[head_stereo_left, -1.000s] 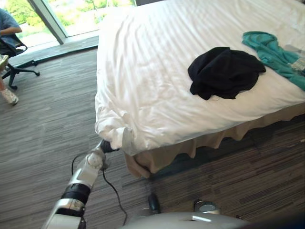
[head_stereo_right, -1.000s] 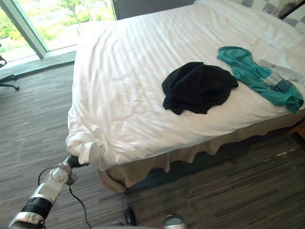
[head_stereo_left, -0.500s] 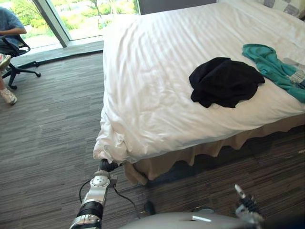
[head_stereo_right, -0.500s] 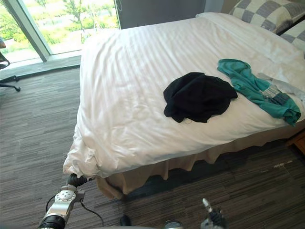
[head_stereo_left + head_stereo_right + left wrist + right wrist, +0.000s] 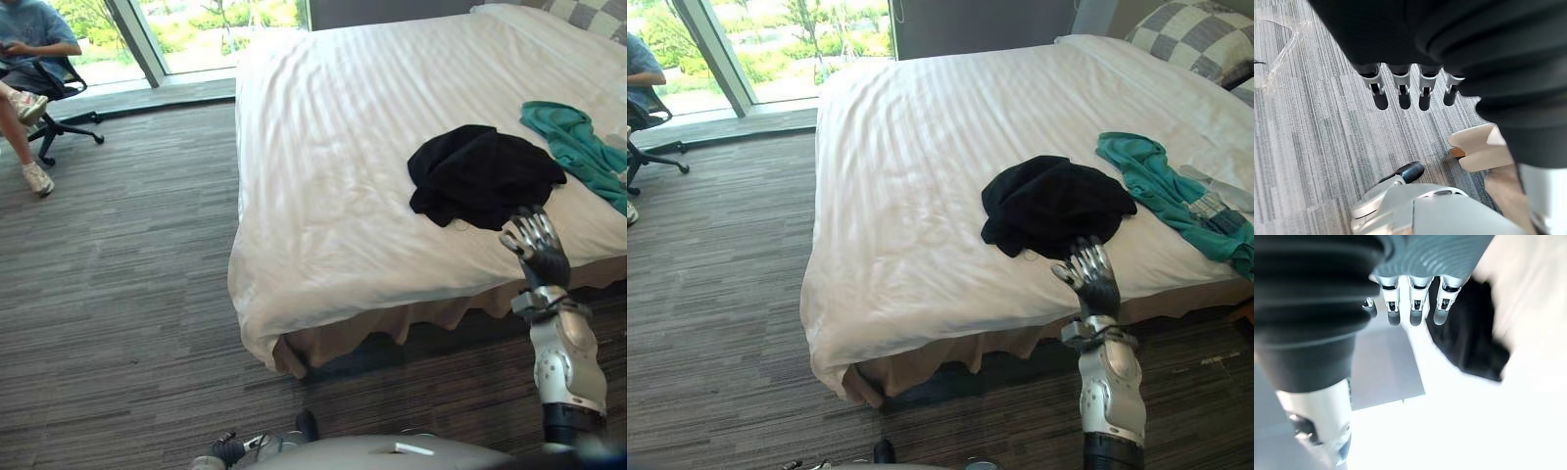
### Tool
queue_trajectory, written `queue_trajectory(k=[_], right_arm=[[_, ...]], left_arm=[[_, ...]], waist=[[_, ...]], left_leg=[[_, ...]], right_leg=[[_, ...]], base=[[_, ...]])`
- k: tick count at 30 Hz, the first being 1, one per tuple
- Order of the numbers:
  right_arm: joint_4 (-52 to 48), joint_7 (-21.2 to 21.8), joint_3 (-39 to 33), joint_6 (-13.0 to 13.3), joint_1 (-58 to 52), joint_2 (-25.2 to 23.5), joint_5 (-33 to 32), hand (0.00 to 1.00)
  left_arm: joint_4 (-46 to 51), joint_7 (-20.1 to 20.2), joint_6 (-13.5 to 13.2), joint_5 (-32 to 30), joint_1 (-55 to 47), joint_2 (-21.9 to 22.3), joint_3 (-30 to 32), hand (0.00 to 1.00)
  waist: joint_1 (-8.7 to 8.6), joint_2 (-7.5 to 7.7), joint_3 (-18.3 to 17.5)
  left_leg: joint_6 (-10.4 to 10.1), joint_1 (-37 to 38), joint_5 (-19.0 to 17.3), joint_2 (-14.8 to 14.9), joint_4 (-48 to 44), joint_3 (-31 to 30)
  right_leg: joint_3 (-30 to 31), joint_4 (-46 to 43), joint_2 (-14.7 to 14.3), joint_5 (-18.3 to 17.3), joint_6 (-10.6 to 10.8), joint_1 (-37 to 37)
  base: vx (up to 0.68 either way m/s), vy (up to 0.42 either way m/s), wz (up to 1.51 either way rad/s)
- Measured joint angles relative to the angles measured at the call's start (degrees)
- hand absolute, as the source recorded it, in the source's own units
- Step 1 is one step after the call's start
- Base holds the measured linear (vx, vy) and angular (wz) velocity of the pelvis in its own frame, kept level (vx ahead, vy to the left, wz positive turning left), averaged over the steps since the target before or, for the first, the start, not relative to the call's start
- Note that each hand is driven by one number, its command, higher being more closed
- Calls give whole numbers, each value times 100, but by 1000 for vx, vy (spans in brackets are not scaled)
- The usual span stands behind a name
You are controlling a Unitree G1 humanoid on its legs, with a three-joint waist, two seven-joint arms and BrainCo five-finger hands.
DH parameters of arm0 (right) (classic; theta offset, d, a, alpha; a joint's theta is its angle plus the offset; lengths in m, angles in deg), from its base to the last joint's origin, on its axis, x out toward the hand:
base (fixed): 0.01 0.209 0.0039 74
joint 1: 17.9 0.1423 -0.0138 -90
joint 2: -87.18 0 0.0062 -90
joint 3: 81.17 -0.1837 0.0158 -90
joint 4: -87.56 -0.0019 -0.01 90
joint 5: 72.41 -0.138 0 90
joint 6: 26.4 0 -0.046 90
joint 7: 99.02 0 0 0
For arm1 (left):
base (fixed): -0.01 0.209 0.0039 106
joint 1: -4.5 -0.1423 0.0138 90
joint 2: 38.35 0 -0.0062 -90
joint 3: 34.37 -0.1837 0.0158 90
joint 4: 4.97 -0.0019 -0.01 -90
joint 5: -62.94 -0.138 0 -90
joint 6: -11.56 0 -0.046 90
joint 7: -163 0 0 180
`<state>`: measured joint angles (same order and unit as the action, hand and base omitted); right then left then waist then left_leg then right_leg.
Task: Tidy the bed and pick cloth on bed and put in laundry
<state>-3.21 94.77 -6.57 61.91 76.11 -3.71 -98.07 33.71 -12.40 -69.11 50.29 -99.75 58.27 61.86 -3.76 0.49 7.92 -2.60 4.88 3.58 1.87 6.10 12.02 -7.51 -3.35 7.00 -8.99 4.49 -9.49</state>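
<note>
A crumpled black cloth (image 5: 483,176) lies on the white duvet (image 5: 333,166) near the bed's front edge. A teal cloth (image 5: 578,147) is spread to its right. My right hand (image 5: 534,245) is raised in front of the bed edge just below the black cloth, fingers straight and open, holding nothing. In the right wrist view the black cloth (image 5: 1469,338) shows past its fingers (image 5: 1413,308). My left hand (image 5: 1422,93) hangs low over the carpet, fingers straight and empty.
A person sits in an office chair (image 5: 44,83) at the far left by the window. A checkered pillow (image 5: 1190,34) lies at the bed's head. A beige bed skirt (image 5: 392,328) hangs under the duvet. Grey carpet (image 5: 118,274) surrounds the bed.
My left hand has let go of the duvet corner and dropped low. The corner now hangs smooth. My right hand has risen toward the black cloth. The camera has shifted.
</note>
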Motion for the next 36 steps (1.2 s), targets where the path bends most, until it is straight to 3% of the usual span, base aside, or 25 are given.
queue_trajectory(k=[1,2,6,9,13,17,20,24,26,31,33,36], right_arm=[[0,219,243,-20,250,123,-4,0],[2,360,433,-62,430,201,-6,100],[117,864,1248,-211,1231,399,-79,100],[539,1094,1837,-445,1934,365,-115,100],[1105,1318,2418,-794,2521,67,-265,100],[1728,1279,3043,-1163,2993,-399,-390,100],[2036,1104,3458,-1305,3374,-613,-570,100],[2418,585,3518,-1240,4457,-747,-575,100],[2437,380,3514,-1226,4821,-740,-576,100],[2436,15,3494,-1224,5499,-699,-577,100],[2508,-166,3480,-1228,5644,-691,-579,100],[2877,-488,3380,-1232,5774,-515,-730,100]], left_arm=[[-25,-2,48,2,-1,-24,-139,0],[-92,-5,48,5,0,-26,-197,0],[-298,-138,-24,105,-4,-12,-387,0],[-419,-262,-276,546,3,24,-397,0],[-442,-309,-575,1014,-1,30,-389,0],[-388,-323,-789,1244,3,40,-381,0],[-211,-378,-846,1514,82,-5,-377,0],[209,-495,-864,1666,531,-44,-338,0],[329,-520,-890,1802,692,-35,-337,0],[566,-632,-910,1833,1029,12,-343,0],[564,-619,-911,1828,1168,54,-419,0],[527,-623,-909,1831,1440,111,-684,0]], waist=[[15,10,1],[26,13,1],[94,34,-7],[202,71,-5],[443,113,-1],[649,190,78],[872,293,241],[1170,364,943],[1264,307,1311],[1438,244,1718],[1494,166,1772],[1669,-107,1928]], left_leg=[[16,-15,11,-33,0,-14],[25,-28,18,-62,0,-39],[68,-83,54,-90,1,-197],[84,-98,97,-89,2,-386],[58,-216,126,-115,3,-652],[75,-415,188,-179,2,-950],[80,-777,371,-141,-1,-1128],[97,-1394,629,-11,-7,-1405],[119,-1518,689,4,-10,-1402],[132,-2002,905,-77,-43,-1532],[110,-2190,993,-159,-46,-1598],[151,-2417,1074,-336,-49,-1641]], right_leg=[[-26,-19,16,1,2,2],[-60,-27,28,5,8,2],[-248,-65,51,16,27,-10],[-442,-68,60,21,31,-96],[-708,-64,64,22,30,-115],[-1064,-8,108,21,32,-110],[-1213,-29,41,58,-9,138],[-1547,-219,-110,101,-108,666],[-1728,-325,-104,77,-136,738],[-2046,-890,54,-201,-139,1265],[-2143,-1288,203,-387,-130,1549],[-2144,-1983,515,-691,-122,2022]], base=[[4,9,12],[-1,18,13],[-18,1,23],[-40,-24,34],[-58,-18,34],[-61,-5,41],[-76,-19,37],[-124,-29,46],[-75,-5,46],[-23,6,44],[20,-9,37],[6,-8,24]])
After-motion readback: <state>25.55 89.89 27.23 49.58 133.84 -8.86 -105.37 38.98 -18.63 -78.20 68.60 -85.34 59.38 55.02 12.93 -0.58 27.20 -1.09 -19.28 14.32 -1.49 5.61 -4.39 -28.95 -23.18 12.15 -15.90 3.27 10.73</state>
